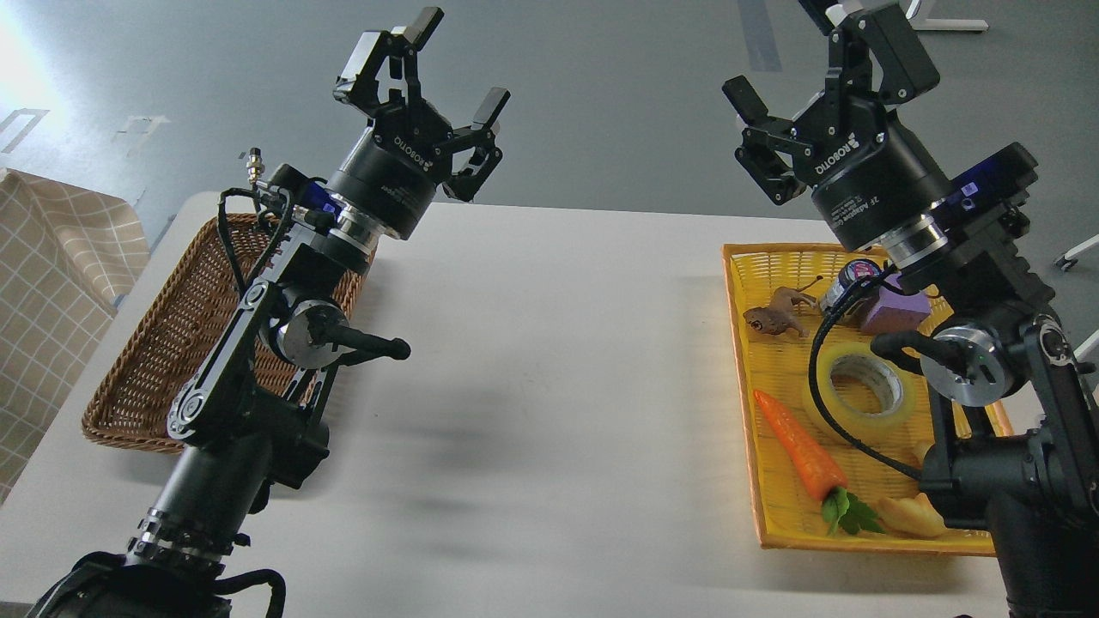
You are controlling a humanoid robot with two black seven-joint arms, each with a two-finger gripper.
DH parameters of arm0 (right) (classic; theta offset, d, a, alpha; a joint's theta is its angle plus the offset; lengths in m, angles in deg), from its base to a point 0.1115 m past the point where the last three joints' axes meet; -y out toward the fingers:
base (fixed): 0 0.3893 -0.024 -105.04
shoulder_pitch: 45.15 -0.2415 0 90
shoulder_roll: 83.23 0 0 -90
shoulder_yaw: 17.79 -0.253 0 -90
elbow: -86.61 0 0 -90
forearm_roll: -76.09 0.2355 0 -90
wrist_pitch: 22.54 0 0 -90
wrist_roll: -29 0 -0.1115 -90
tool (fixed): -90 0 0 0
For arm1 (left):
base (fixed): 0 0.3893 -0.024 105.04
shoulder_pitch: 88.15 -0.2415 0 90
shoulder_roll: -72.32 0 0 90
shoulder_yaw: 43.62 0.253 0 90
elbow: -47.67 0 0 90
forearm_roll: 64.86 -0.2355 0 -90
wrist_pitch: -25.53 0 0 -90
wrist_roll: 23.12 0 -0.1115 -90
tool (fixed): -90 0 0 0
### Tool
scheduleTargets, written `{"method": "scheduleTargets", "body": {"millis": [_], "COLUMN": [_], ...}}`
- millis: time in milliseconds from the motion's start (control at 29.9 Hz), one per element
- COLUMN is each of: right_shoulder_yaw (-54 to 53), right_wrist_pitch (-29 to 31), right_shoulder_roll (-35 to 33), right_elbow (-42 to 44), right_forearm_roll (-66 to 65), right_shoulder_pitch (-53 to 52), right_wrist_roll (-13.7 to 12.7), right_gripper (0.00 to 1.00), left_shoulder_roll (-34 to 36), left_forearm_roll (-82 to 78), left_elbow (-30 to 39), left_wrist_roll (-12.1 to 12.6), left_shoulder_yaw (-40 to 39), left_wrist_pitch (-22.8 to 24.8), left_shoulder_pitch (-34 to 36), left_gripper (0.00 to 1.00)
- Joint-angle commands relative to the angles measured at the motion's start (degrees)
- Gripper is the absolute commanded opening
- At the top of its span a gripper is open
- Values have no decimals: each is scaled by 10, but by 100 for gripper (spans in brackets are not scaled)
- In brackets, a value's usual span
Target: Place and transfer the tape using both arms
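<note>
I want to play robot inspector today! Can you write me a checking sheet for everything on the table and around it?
Surface: white table, bare in the middle.
Job's things: tape lies flat in the yellow tray, not held.
Clutter: carrot, brown toy animal, purple block, croissant toy, all in the tray; wicker basket on the left.
Grippers: left pincer open, holding nothing; right pincer open, holding nothing.
Cables: black cable loops over the tape.
Surroundings: grey floor; checked cloth at left.
</note>
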Motion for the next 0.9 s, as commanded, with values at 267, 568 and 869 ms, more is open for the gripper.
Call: {"method": "scheduleTargets", "body": {"millis": [267, 568, 869], "right_shoulder_yaw": [4, 26, 38], "right_wrist_pitch": [0, 1, -3], "right_shoulder_roll": [0, -35, -87], "right_elbow": [-2, -13, -13], "right_forearm_roll": [1, -17, -121], "right_shoulder_pitch": [-3, -8, -22], "right_wrist_roll": [1, 0, 3], "right_gripper": [100, 100, 100], "left_shoulder_roll": [0, 0, 0], "left_forearm_roll": [-1, -1, -2], "left_elbow": [5, 8, 8], "left_wrist_roll": [-2, -1, 1], "left_shoulder_yaw": [0, 1, 2], "left_wrist_pitch": [0, -2, -7], "left_shoulder_pitch": [-2, -9, -17], "left_gripper": [98, 98, 98]}}
